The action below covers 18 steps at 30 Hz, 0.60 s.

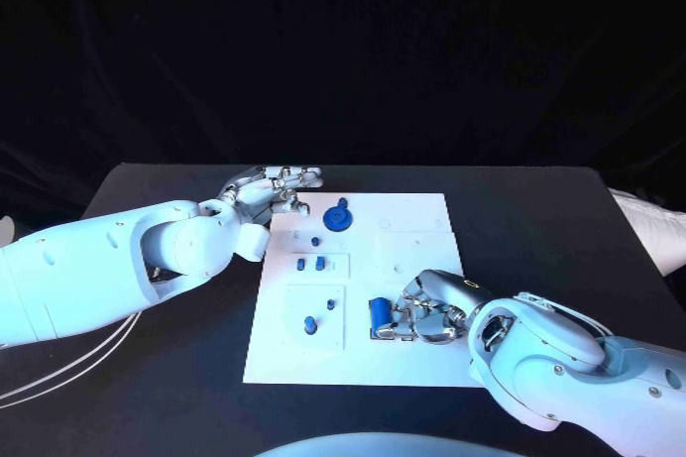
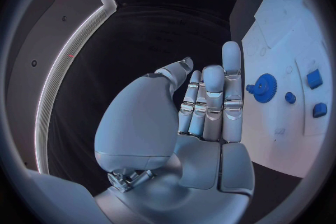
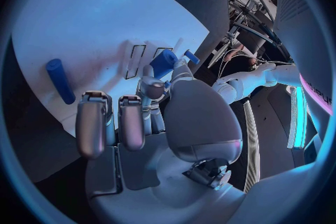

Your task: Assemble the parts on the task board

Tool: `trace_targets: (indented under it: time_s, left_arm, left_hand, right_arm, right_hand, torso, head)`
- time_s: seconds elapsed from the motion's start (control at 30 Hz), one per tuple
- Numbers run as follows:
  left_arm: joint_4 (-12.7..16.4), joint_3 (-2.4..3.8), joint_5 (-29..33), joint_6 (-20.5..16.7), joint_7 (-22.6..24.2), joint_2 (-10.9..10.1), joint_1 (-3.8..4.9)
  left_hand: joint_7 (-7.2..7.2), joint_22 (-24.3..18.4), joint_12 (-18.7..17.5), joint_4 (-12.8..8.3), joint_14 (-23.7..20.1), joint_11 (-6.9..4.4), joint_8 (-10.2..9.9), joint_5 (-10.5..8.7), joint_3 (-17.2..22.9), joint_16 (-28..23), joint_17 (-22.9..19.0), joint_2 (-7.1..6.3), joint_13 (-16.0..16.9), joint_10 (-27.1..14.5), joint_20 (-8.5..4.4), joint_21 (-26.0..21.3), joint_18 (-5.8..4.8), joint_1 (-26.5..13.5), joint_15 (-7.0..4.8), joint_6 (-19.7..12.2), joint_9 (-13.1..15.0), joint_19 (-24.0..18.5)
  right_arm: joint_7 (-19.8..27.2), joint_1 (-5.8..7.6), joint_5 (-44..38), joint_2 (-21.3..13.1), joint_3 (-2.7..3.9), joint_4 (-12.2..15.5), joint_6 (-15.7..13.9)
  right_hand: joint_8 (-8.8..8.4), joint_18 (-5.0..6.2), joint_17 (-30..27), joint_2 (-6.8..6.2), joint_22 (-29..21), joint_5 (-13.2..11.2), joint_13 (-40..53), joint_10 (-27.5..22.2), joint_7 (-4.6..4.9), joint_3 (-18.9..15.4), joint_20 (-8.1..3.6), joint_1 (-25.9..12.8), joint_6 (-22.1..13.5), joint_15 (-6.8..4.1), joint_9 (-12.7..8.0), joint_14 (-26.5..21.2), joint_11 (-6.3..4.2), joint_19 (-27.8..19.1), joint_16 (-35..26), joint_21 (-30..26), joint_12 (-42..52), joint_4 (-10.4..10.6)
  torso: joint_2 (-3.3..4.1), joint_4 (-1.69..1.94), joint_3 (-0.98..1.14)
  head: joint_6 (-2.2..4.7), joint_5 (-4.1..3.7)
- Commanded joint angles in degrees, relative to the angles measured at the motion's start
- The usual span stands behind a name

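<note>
The white task board (image 1: 414,279) lies mid-table. On it are a blue gear (image 1: 339,218) (image 2: 265,88) near its far edge, small blue parts (image 1: 312,264) (image 2: 314,78) in the middle, and two more (image 1: 310,325) at the near left. A blue cylinder (image 1: 378,316) (image 3: 60,80) lies flat beside my right hand (image 1: 429,313) (image 3: 150,117). That hand hovers over the board's near half with its fingers curled. A short blue part (image 3: 164,61) sits between its thumb and a fingertip. My left hand (image 1: 272,189) (image 2: 206,106) hovers at the board's far left corner, fingers straight, holding nothing.
The black table (image 1: 572,209) runs wide on both sides of the board. Faint outlined slots (image 3: 133,61) mark the board ahead of my right hand. My left forearm (image 1: 129,269) lies over the table's left side.
</note>
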Motion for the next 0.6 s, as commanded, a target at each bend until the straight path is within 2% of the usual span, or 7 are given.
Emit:
trace_targets:
  time_s: [0.03,0.17,0.37,0.47,0.6]
  left_arm:
    - [0.1,0.02,0.2,1.6,0.0,-0.1,0.02]
    - [0.1,0.02,0.2,1.7,-0.1,-0.1,0.02]
    - [0.0,0.02,0.2,1.8,-0.2,-0.1,0.02]
    - [0.0,0.02,0.2,1.8,-0.2,-0.1,0.02]
    - [0.0,0.02,0.2,1.9,-0.3,-0.1,0.02]
  left_hand:
    - [-0.22,-0.1,0.3,-0.3,-0.4,-0.08,0.3,0.34,-0.1,0.2,-0.1,0.30,0.0,-0.4,0.08,-0.4,0.49,-0.2,0.16,-0.3,0.0,-0.5]
    - [-0.22,-0.1,0.3,-0.3,-0.4,-0.08,0.3,0.34,-0.1,0.2,-0.1,0.30,0.0,-0.4,0.08,-0.4,0.49,-0.2,0.16,-0.3,0.0,-0.5]
    - [-0.22,-0.1,0.3,-0.3,-0.4,-0.08,0.3,0.34,-0.1,0.2,-0.1,0.30,0.0,-0.4,0.08,-0.4,0.49,-0.2,0.16,-0.3,0.0,-0.5]
    - [-0.22,-0.1,0.3,-0.3,-0.4,-0.08,0.3,0.34,-0.1,0.2,-0.1,0.30,0.0,-0.4,0.08,-0.4,0.49,-0.2,0.16,-0.3,0.0,-0.5]
    - [-0.22,-0.1,0.3,-0.3,-0.4,-0.08,0.3,0.34,-0.1,0.2,-0.1,0.30,0.0,-0.4,0.08,-0.4,0.49,-0.2,0.16,-0.3,0.0,-0.5]
  right_arm:
    - [0.4,-0.06,-1.5,-0.1,-0.01,0.1,1.6]
    - [0.3,-0.06,-2.7,0.1,-0.01,-0.4,1.5]
    - [0.1,-0.06,-3.2,0.5,-0.01,-1.3,1.0]
    - [0.2,-0.06,-3.2,0.5,-0.01,-1.5,1.3]
    - [0.4,-0.06,-2.6,0.4,-0.01,-1.3,2.0]
  right_hand:
    - [0.34,-0.85,1.4,1.06,0.4,-0.5,0.5,0.4,-0.14,0.7,-0.29,3.2,0.1,-0.48,0.3,3.5,0.00,-0.1,0.1,0.2,0.5,-1.7]
    - [0.42,-0.93,1.8,2.30,0.8,-1.6,1.2,0.8,-0.18,1.1,-0.31,5.0,0.2,-0.49,0.7,3.6,-0.05,0.1,0.4,0.5,1.1,-2.7]
    - [0.48,-0.98,2.2,3.86,1.1,-0.6,2.2,1.3,-0.29,0.5,-0.35,4.0,0.6,-0.54,1.1,3.7,-0.13,0.2,0.5,0.6,2.1,-1.8]
    - [0.46,-0.98,2.2,3.81,1.2,-0.2,2.3,1.4,-0.34,0.3,-0.36,4.0,0.6,-0.56,1.1,3.7,-0.16,0.2,0.5,0.6,2.3,-1.8]
    - [0.35,-0.96,2.1,2.19,1.1,-0.1,2.3,1.3,-0.25,-1.0,-0.37,3.9,0.4,-0.54,1.4,3.6,-0.10,0.1,0.5,0.6,1.9,-2.1]
  torso:
    - [0.01,0.08,-0.03]
    - [0.02,0.05,-0.03]
    - [0.02,0.02,-0.03]
    - [-0.03,0.00,-0.04]
    - [-0.04,-0.03,-0.04]
  head:
    - [-0.23,0.12]
    - [-0.23,0.17]
    - [-0.26,0.14]
    - [-0.28,0.15]
    - [-0.25,0.17]
